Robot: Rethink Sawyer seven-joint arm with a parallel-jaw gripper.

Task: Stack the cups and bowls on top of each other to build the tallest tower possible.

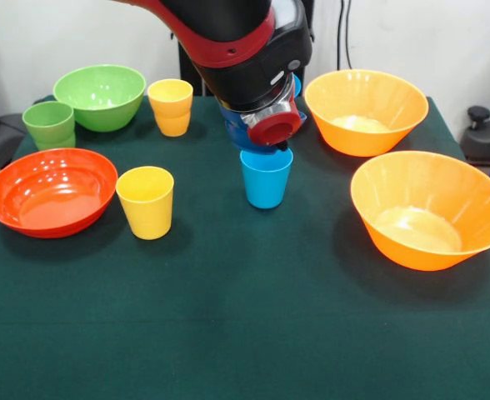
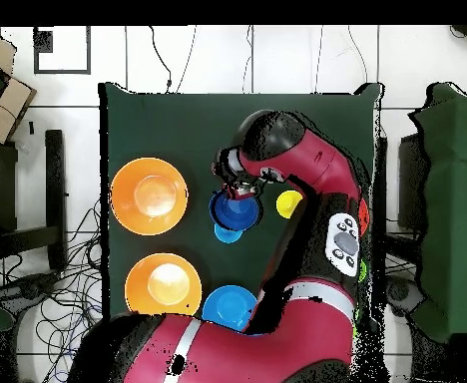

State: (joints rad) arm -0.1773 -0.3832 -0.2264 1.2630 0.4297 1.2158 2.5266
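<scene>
My gripper (image 2: 236, 189) hangs from the arm at the table's middle and grips the rim of the small dark blue bowl (image 2: 233, 210), which is held upright. In the front view the wrist hides most of that bowl (image 1: 238, 135). Right under it stands the light blue cup (image 1: 266, 177), partly covered from above (image 2: 227, 234). A yellow cup (image 1: 146, 202) stands beside the red-orange bowl (image 1: 52, 190). The other yellow cup (image 1: 171, 107), the green bowl (image 1: 99, 96) and the green cup (image 1: 49, 123) stand behind. The medium light blue bowl (image 2: 228, 304) sits near the robot's base. No tower stands.
Two large orange bowls (image 1: 366, 111) (image 1: 431, 208) stand upright on the right of the front view, and show on the left of the overhead view (image 2: 150, 195) (image 2: 163, 284). The dark green table cloth (image 1: 245, 333) reaches to the front edge.
</scene>
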